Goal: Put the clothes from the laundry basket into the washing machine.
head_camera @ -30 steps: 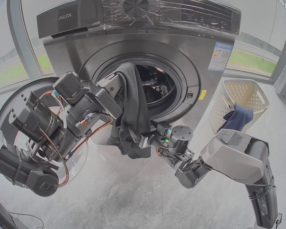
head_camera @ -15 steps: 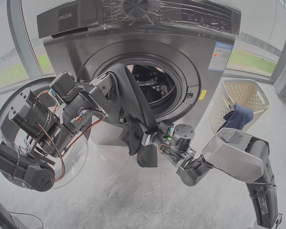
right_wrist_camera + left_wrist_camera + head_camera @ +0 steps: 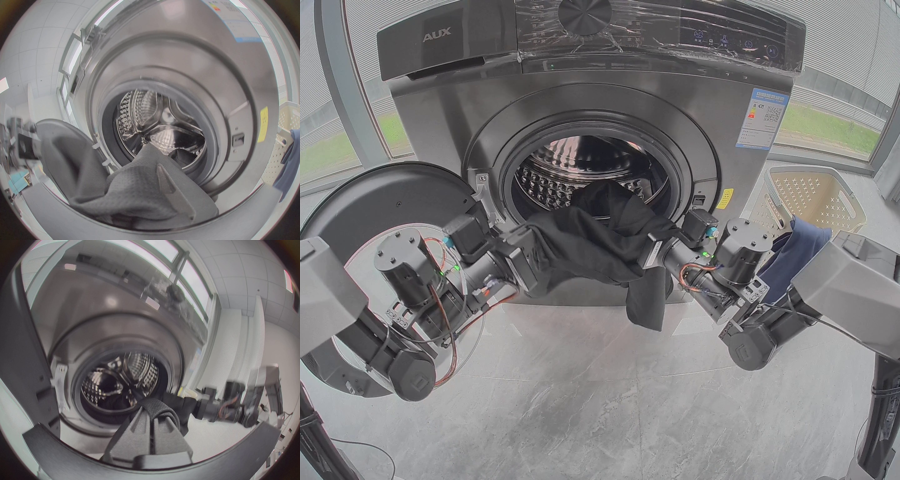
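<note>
In front of the washing machine point(image 3: 687, 100), at the lower lip of its round opening, a black garment point(image 3: 594, 240) is hanging stretched between the two grippers. The left gripper point(image 3: 153, 416) is clamping one end of the cloth on the door side of the opening. In the left wrist view its fingers point(image 3: 168, 433) are pressing together, with a band of the fabric folding over their tips. The right gripper point(image 3: 647, 245) is gripping the other end on the latch side of the opening. In the right wrist view one finger point(image 3: 172, 184) is lying on top of the cloth, and the other is sitting buried beneath it.

The garment is showing as a matte black knit with a fine waffle-like texture. It is creasing along the line of pull between the two grips. Its middle is bunching upward into a hump that is crossing the rim and leaning into the mouth of the drum point(image 3: 569, 165). One loose flap is dangling below the right gripper, in front of the machine's lower front panel.

The drum's perforated steel wall is catching the light. The door point(image 3: 381, 200) is standing swung wide open at the left of the machine. Just beside the machine's right side, the laundry basket point(image 3: 831, 187) is standing tilted, and a blue garment point(image 3: 800, 247) is draping over its near rim.
</note>
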You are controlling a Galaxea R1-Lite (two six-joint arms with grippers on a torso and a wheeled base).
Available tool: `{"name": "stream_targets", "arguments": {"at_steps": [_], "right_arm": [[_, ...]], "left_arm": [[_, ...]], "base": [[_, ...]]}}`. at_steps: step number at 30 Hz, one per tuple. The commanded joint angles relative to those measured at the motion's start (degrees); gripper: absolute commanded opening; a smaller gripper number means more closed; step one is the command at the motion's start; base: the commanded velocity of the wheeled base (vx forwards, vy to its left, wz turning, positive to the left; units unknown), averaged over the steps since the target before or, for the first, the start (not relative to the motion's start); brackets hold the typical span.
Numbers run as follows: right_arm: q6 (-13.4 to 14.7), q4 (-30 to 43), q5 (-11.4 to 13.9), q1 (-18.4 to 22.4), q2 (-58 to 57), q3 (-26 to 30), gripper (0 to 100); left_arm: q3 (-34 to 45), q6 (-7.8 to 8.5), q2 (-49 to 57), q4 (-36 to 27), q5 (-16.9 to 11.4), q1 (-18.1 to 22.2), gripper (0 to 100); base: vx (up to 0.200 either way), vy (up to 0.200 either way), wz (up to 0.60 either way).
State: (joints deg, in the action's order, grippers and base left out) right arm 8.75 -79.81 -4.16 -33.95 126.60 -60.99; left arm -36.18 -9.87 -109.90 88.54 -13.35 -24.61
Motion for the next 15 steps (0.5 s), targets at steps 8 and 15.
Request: {"name": "stream_targets", "arguments": {"at_steps": [8,15], "right_arm": [[0.04,0.01,0.03,-1.73,-4.96,0.26,0],[-0.05,0.10,0.03,-1.03,-4.78,-1.06,0]], "left_arm": [[2.52,2.58,-11.30,0.32,-3.44,2.82,100],[4.98,2.40,-12.18,0.32,-4.23,2.29,100]], "base": [[0.000,0.000,0.00],[0.000,0.000,0.00]]}}
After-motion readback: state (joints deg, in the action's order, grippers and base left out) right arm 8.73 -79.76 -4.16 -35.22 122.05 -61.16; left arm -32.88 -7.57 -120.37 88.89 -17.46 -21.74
